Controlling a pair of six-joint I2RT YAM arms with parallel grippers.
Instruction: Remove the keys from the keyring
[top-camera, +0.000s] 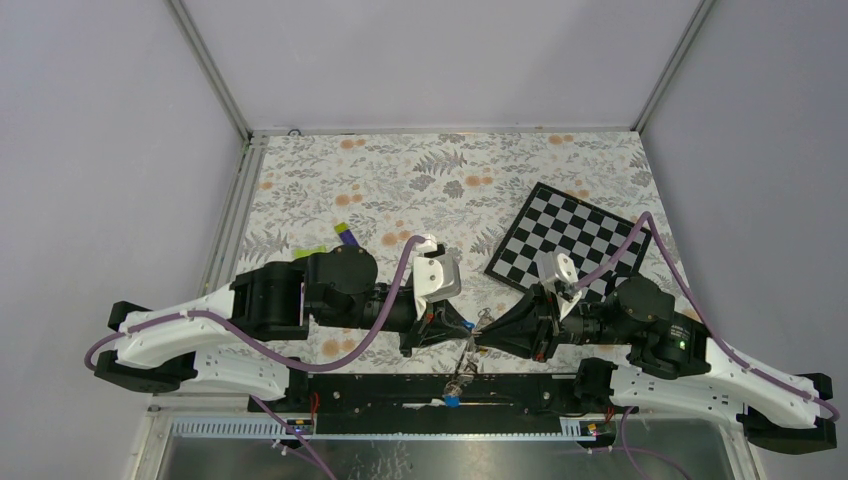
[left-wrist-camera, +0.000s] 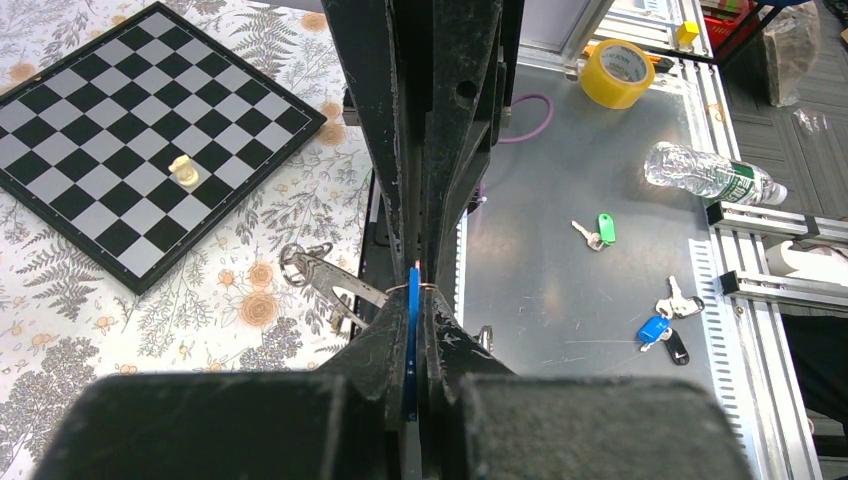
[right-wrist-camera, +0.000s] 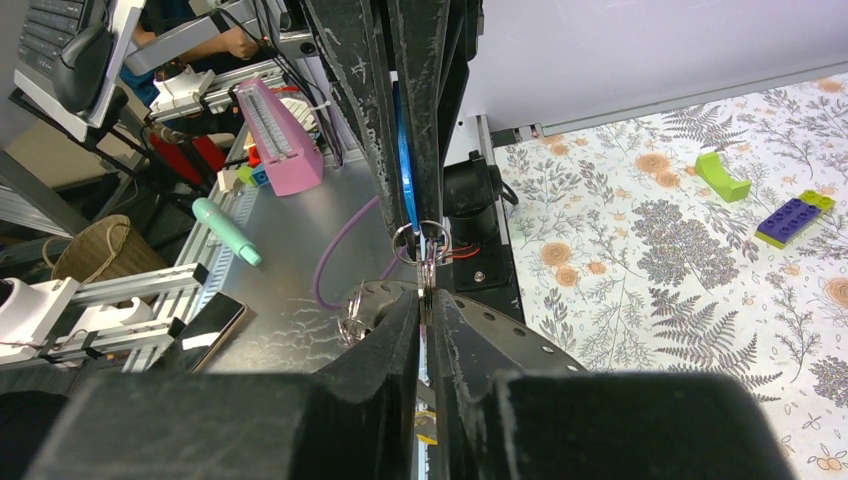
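— The floral tabletop (top-camera: 400, 180) ends right where you're working. What have you got?
— Your left jaws are clamped flat on the blue tag (left-wrist-camera: 412, 330), and the keyring (right-wrist-camera: 420, 240) hangs in the air between both arms. Your right jaws show only a slit around one of the keys (right-wrist-camera: 428, 268); gripped or not, I cannot tell.
— Advice?
— Hold left steady and slide along the coil, don't yank. Overhead shows the bunch dangling below; only the left wrist shows loose keys (left-wrist-camera: 665, 322) on the metal tray (left-wrist-camera: 560, 280)

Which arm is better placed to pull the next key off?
Probably right: the right fingers pinch a key by the keyring, while the left fingers clamp the blue tag.
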